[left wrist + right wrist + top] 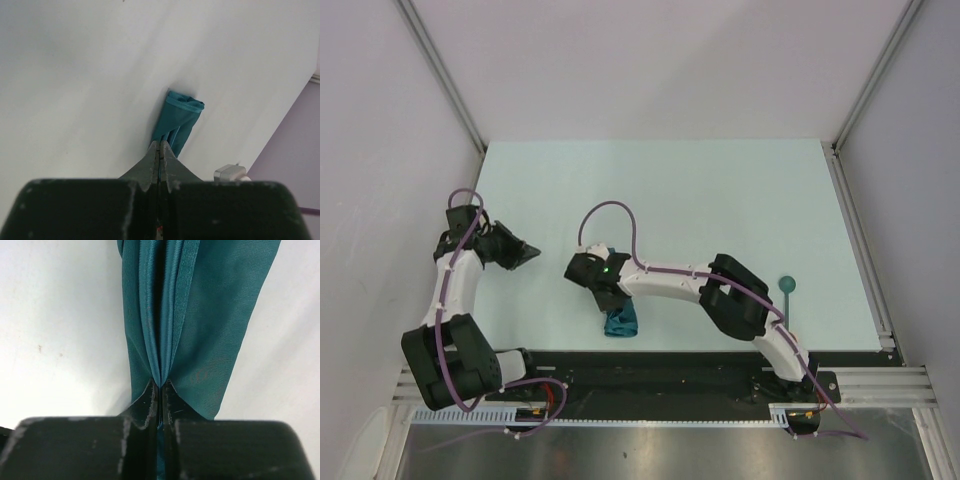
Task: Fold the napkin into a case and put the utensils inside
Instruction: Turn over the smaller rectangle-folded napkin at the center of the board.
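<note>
Gripping soft teal cloth napkin [210,315], right tool [160,385] is clenched tight on gathered pleats. Fabric is fine-weave, with stitched hem ridges running lengthwise and bunched into narrow folds. From above, napkin shows as small crumpled bundle just under right tool, near front edge of pale green counter [670,190]. Left tool [160,146] is pressed closed and empty, well apart to left of napkin. Slim teal-green utensil with round end [787,286] lies flat on counter at far right, beside right arm, apart from napkin.
</note>
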You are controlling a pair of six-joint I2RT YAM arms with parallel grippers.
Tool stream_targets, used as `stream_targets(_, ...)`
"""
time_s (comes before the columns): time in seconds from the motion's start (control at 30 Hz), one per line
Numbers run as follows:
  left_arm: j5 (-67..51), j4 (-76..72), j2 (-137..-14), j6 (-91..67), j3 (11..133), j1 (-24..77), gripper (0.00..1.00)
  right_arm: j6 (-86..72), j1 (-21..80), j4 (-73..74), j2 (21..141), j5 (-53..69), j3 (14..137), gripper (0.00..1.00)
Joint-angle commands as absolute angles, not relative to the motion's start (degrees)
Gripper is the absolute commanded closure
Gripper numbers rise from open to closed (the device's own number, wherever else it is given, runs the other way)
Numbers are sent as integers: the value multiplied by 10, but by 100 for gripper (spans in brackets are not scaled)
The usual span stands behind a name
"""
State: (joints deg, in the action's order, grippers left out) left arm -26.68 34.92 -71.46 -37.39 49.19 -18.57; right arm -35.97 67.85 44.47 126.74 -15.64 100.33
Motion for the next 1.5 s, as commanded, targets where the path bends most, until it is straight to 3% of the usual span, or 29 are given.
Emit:
stream_targets(0.0, -304, 315, -700, -352, 489, -192, 100, -361, 681, 425, 1284, -120, 1021, 100)
stream_targets(0.13, -351, 266, -694, -339, 457, -190, 99, -361, 667, 377, 1235, -47, 1022, 100)
stream_targets(0.5, -349, 252, -695, -305, 423, -189, 99, -484, 602, 41, 1081, 187, 790, 100)
stream_targets(0.73, -328, 251, -679, -301, 388, -161, 99, -566, 567, -179, 1045, 252, 645, 100)
stream_targets(0.9, -315, 219, -687, -326, 355, -79, 100, -602, 548, -314, 1025, 273, 535, 100)
stream_targets(1.1, -293, 166, -702, -374, 344, 18, 100, -629, 521, -414, 985, 272, 401, 100)
stream_targets(1.47, -276, 127, -818, -414, 429, 142, 100, -594, 419, -397, 966, 340, 300, 100)
